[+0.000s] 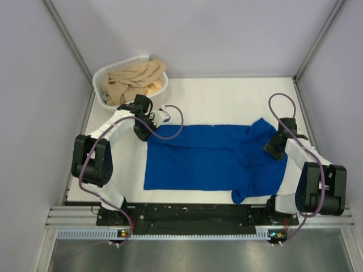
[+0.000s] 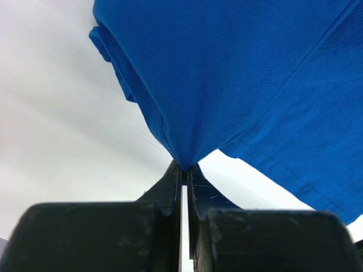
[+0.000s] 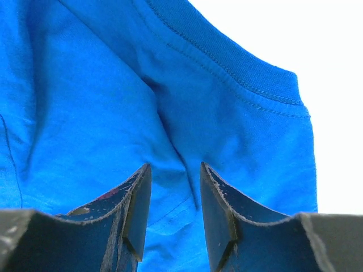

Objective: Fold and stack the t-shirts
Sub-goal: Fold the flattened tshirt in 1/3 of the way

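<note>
— One royal-blue short-sleeved cloth t-shirt [image 1: 210, 161] spread across the middle of the white tabletop [image 1: 227, 96], hem end left, collar end right, plain side up. Which step?

— Looks like an early fold; no stacking yet. Black left gripper [image 2: 184, 167] clamped tight on the far-left hem corner, drawing the cloth up into a peak.

— And the black right gripper [image 3: 174, 167]?

— Jaws apart, straddling a ridge of cloth just beside the ribbed collar. Not yet gripping.

— Next, then?

— Probably calls for closing those right jaws on the ridge, then lifting both ends together and carrying the far edge toward the near edge, evenly, to keep the fold square.

— Anything else about?

— Only a white plastic laundry basket [image 1: 113, 63] at the far left, holding beige cloth [image 1: 133, 76]. Best left alone.
</note>
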Robot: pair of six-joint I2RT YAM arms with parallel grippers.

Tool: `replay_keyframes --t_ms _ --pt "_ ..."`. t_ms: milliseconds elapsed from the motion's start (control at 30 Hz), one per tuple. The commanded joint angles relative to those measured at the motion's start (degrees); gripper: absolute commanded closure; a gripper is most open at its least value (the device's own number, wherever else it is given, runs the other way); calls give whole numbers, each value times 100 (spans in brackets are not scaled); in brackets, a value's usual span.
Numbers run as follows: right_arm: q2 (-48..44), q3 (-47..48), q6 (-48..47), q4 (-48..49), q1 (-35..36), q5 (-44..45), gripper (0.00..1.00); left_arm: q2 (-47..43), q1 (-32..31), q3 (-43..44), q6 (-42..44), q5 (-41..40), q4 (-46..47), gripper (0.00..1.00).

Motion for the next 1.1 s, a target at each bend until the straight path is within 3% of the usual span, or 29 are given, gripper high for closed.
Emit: replay_keyframes --t_ms 0,200,367,700,933,1067 --pt "-70 43 -17 30 -40 -63 62 -208 22 200 17 54 -6 100" --pt "282 -168 45 434 -40 -406 70 -182 31 209 26 71 -15 100" --pt "203 -37 -104 339 -40 -275 100 -200 22 235 43 71 -33 100" --pt "-78 438 -447 -250 -5 103 100 -191 22 323 25 10 -77 100" --pt "-202 96 -307 -234 56 -537 85 -217 22 297 34 36 -77 100" --pt "-131 -28 -219 -172 100 -600 83 -200 22 305 52 62 -50 100"
